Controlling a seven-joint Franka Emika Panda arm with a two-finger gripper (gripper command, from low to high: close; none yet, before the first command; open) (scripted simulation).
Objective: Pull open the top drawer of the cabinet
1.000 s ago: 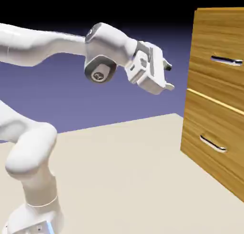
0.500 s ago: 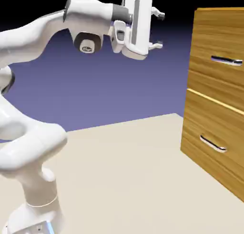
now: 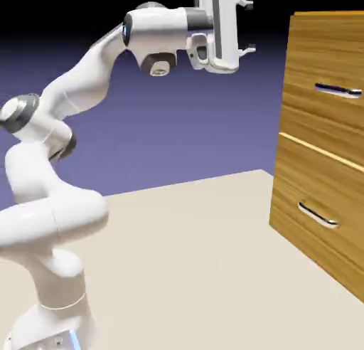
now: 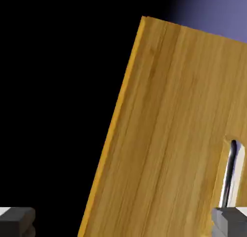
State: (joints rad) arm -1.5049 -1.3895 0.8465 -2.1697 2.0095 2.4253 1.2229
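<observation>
The cabinet (image 3: 313, 163) of golden-brown wood grain stands at the right of the exterior view. Its top drawer (image 3: 320, 71) is closed flush, with a slim silver handle (image 3: 339, 91). My gripper (image 3: 247, 26) hangs high in the air to the left of the cabinet, a little above the handle's height, fingers pointing toward it, open and empty. In the hand view the drawer front (image 4: 169, 135) fills the right half, rolled on its side, and the handle (image 4: 231, 173) shows just above my right fingertip (image 4: 229, 222). A clear gap separates the fingers from the wood.
The lower drawer front (image 3: 306, 192) with its matching handle (image 3: 318, 215) sits closed below. The beige table (image 3: 185, 256) stretches in front of the cabinet, and my arm's base (image 3: 53, 320) stands at the lower left.
My arm has lifted and stretched to the right toward the cabinet. The hand has turned from tilted down to level, facing the drawer front. The fingers stayed open.
</observation>
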